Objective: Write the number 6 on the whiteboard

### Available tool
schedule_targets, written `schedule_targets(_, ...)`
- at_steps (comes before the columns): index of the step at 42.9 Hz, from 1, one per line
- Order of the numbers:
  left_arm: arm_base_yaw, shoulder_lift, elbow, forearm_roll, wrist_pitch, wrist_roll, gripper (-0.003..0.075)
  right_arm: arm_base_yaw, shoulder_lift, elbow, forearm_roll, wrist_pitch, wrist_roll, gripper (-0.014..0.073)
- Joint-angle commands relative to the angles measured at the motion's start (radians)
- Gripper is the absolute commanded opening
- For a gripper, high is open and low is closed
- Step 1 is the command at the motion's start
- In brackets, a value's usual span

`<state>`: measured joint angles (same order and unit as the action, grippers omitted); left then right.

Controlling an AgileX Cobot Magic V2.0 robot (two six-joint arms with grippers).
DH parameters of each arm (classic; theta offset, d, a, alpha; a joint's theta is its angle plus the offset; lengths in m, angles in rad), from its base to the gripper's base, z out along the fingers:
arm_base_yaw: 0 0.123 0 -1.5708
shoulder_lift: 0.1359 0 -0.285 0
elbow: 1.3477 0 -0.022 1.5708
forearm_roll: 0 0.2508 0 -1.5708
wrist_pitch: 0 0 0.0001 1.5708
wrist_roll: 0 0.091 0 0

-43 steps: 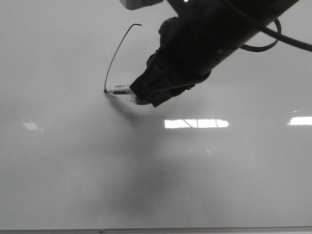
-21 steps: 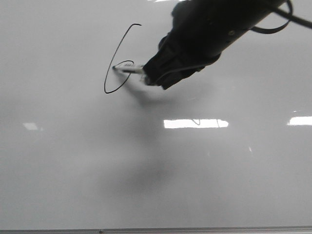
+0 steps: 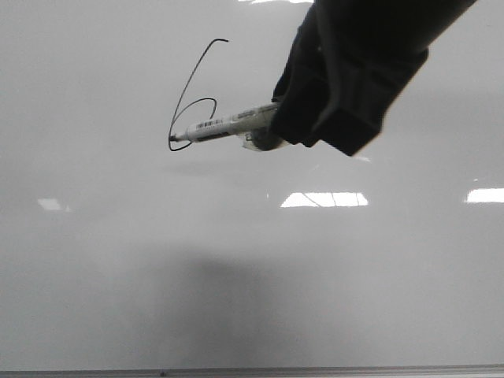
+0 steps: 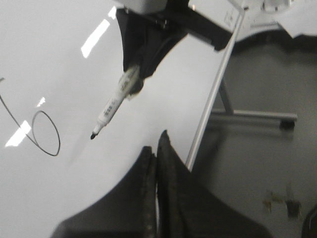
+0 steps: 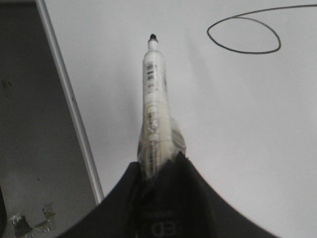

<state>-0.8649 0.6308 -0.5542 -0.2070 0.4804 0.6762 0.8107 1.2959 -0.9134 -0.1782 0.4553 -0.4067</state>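
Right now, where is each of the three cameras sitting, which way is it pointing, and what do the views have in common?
Front view: faces forward at the whiteboard; shows the right gripper holding the marker beside the number 6.
Left wrist view: on the left arm, looking past the shut left gripper at the board's edge, the floor beyond.
Right wrist view: on the right arm, looking along the marker toward the 6's loop.
All three share marker, 6 and board.
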Motion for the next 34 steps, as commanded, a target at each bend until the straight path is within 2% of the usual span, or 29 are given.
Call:
schedule_targets(1,-0.001,0.104,-0.084,0.03,-0.013,-0.005,0.0005,0.045,-0.07,-0.027,-0.069,0.006,-0.014,-0.0062)
schedule_targets(3,-0.001,0.158,-0.12,0.042,0.009,0.006,0.0045,0.076,-0.086,-0.027,-0.077,0.014,-0.015,-0.0062)
schedule_targets(9,-0.001,0.294,-0.238,0.07,0.045,0.076,0.027,0.148,-0.115,-0.027,-0.1,0.02,-0.015,-0.0062)
schedule_targets(13,-0.001,0.361,-0.286,0.092,0.045,0.099,0.0372,0.173,-0.13,-0.027,-0.1,0.019,-0.015,-0.0062)
schedule_targets(23,-0.001,0.427,-0.304,0.119,0.036,0.149,0.0376,0.195,-0.15,-0.027,-0.093,-0.008,-0.015,-0.0062)
schedule_targets(34,-0.001,0.474,-0.304,0.119,-0.05,0.149,0.0375,0.195,-0.15,-0.027,-0.082,-0.051,-0.015,-0.0062)
